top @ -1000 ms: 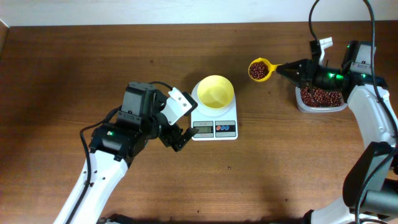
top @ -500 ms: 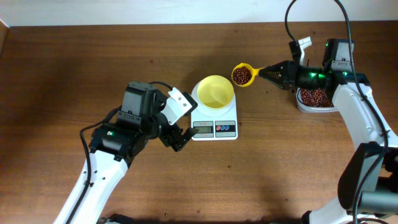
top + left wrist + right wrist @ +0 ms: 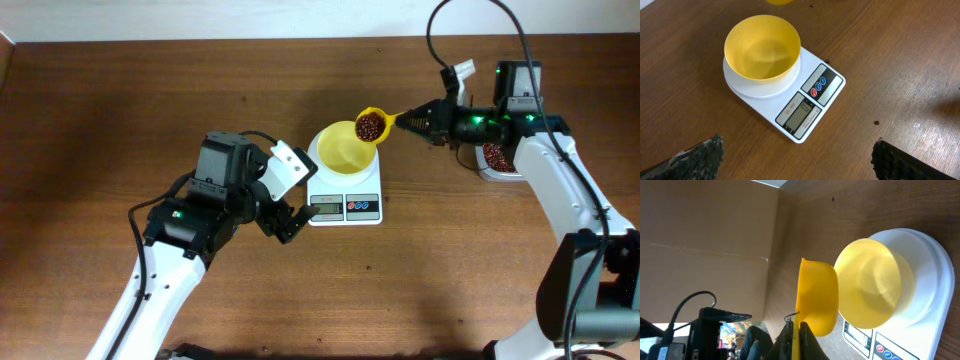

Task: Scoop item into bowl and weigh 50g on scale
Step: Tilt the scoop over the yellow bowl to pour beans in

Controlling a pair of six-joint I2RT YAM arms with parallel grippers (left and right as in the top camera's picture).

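The pale yellow bowl (image 3: 346,147) stands empty on the white scale (image 3: 345,206) at mid-table. My right gripper (image 3: 415,120) is shut on the handle of a small yellow scoop (image 3: 371,125) full of red-brown beans, held level above the bowl's far right rim. In the right wrist view the scoop (image 3: 816,297) hangs beside the bowl (image 3: 875,290), its handle pinched in my gripper (image 3: 796,342). My left gripper (image 3: 292,205) is open just left of the scale. The left wrist view looks down on bowl (image 3: 762,47) and scale (image 3: 815,100), fingertips (image 3: 695,157) far apart.
A clear tub (image 3: 497,158) holding more beans sits on the table under my right arm, at the right. A few stray beans (image 3: 875,122) lie on the wood near the scale. The table's far edge meets a wall.
My right arm has carried the loaded scoop leftward, from near the tub to above the bowl's rim. The left arm has stayed still.
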